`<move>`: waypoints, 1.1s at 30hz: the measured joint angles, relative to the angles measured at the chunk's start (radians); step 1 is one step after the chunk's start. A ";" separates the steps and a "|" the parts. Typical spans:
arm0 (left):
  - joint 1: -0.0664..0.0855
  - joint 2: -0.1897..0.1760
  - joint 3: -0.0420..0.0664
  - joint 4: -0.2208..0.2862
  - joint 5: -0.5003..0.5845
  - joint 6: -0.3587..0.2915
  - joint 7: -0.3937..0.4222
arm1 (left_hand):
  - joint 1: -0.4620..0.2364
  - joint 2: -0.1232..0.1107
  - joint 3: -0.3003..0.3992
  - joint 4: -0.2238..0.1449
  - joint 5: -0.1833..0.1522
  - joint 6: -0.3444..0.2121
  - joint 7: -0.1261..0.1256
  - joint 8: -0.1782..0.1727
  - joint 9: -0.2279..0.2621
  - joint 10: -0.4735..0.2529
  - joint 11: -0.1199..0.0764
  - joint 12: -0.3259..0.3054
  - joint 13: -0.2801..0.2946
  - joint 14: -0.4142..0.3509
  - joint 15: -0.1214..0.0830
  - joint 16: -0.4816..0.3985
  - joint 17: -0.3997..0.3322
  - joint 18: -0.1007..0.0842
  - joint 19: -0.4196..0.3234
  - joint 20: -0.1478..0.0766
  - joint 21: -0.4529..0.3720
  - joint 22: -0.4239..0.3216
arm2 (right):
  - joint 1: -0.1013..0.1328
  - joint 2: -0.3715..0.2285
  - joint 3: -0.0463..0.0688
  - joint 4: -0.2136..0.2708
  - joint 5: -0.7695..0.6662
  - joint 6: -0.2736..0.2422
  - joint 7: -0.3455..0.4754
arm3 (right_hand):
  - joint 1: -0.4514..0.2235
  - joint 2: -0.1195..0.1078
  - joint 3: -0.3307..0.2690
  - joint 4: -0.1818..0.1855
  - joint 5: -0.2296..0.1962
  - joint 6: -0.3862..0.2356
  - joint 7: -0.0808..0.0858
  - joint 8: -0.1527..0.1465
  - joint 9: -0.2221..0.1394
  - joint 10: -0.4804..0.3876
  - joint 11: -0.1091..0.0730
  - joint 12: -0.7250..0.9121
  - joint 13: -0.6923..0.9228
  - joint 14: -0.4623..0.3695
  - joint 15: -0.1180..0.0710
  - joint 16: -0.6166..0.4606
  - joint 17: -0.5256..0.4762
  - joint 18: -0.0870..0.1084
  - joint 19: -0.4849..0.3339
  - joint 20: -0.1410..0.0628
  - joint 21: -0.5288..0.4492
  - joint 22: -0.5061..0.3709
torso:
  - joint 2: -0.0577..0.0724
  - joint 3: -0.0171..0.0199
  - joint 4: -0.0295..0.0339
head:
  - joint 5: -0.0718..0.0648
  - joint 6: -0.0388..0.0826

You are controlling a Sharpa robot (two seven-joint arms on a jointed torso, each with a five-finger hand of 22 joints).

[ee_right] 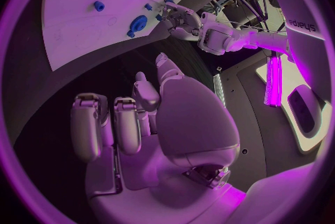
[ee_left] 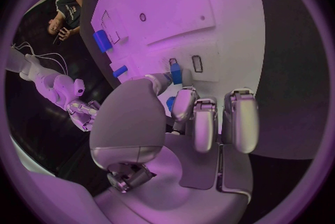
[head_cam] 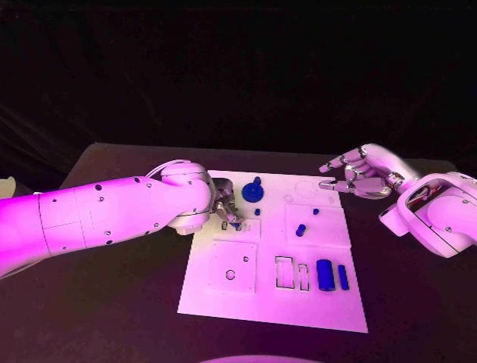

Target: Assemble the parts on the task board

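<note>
Two smooth white arms with small dark screw holes; left arm (head_cam: 97, 215) carries thin cables at the wrist. Each silver hand, left hand (head_cam: 223, 203) and right hand (head_cam: 360, 172), has segmented metallic fingers.

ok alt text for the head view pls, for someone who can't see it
The robot's left hand works at a small blue part near the left edge of the white task board. Its right hand hovers off the board's far right corner, holding nothing. Other blue parts lie on the board.

"sharpa", upside down, on a white panel (ee_right: 301, 24) beside the robot.
</note>
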 measured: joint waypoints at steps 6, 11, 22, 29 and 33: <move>-0.002 -0.001 0.000 0.007 0.001 0.000 0.000 | -0.001 -0.001 0.000 0.000 -0.001 0.002 0.001 -0.001 0.001 0.000 0.000 0.000 0.001 0.000 0.000 0.000 0.000 0.000 0.000 0.000 0.000 0.000 | 0.000 0.000 0.000 -0.001 0.000 0.001 0.000 | 0.000 0.000 0.000 0.000 0.000 0.000 0.000 0.000 0.000 0.000 0.000 0.000 0.000 0.000 0.000 0.000 0.001 0.000 0.000 0.000 0.000 0.000 | 0.000 0.0001 0.0003 | -0.002 -0.001; -0.005 0.000 -0.002 0.009 0.004 0.000 0.001 | -0.004 -0.004 0.000 0.000 -0.001 0.002 0.001 0.003 0.001 0.000 0.000 0.000 0.001 0.000 0.000 0.000 0.001 0.000 0.000 0.000 0.000 0.000 | -0.001 0.002 0.000 -0.001 0.000 0.001 0.000 | 0.000 0.000 0.000 0.000 0.000 0.000 0.000 0.000 0.000 0.000 0.000 0.000 0.000 0.000 0.000 0.000 0.001 0.000 0.000 0.000 0.000 0.000 | 0.000 0.0002 0.0011 | -0.001 -0.003; -0.006 0.002 -0.002 0.010 0.005 -0.007 0.000 | -0.002 -0.002 0.005 -0.005 -0.004 0.004 0.003 0.003 0.004 0.000 0.000 0.006 0.004 0.000 0.000 0.000 0.001 0.000 0.000 0.000 0.000 0.000 | -0.003 0.005 0.000 -0.002 0.000 0.003 0.001 | 0.000 0.000 0.000 0.000 0.000 0.000 0.000 0.000 0.000 0.000 0.000 0.000 0.000 0.000 0.000 0.000 0.001 0.000 0.000 0.000 0.000 0.001 | 0.000 0.0001 0.0003 | 0.001 -0.002; -0.007 0.001 -0.002 0.010 0.006 -0.008 0.000 | -0.002 -0.002 0.005 -0.005 -0.005 0.004 0.003 0.003 0.004 0.000 0.000 0.006 0.004 0.000 0.000 0.000 0.001 0.000 0.000 0.000 0.000 0.000 | -0.003 0.005 0.000 -0.002 0.000 0.004 0.001 | 0.000 0.000 0.000 0.000 0.000 0.000 0.000 0.000 0.000 0.000 0.000 0.000 0.000 0.000 0.000 0.000 0.001 0.000 0.000 0.000 0.000 0.001 | 0.000 0.0005 0.0009 | 0.001 -0.004; -0.007 0.001 -0.002 0.010 0.006 -0.004 0.000 | -0.001 -0.001 0.005 -0.005 -0.005 0.003 0.002 0.003 0.006 0.000 0.000 0.006 0.003 0.000 0.000 0.000 0.001 0.000 0.000 0.000 0.000 0.000 | -0.003 0.004 0.000 -0.002 0.000 0.005 0.001 | 0.000 0.000 -0.003 0.003 0.000 0.000 0.000 0.000 0.000 0.000 0.000 0.000 -0.001 0.000 0.000 0.000 0.001 0.000 0.000 0.000 0.000 0.001 | 0.000 0.0005 0.0010 | 0.000 -0.006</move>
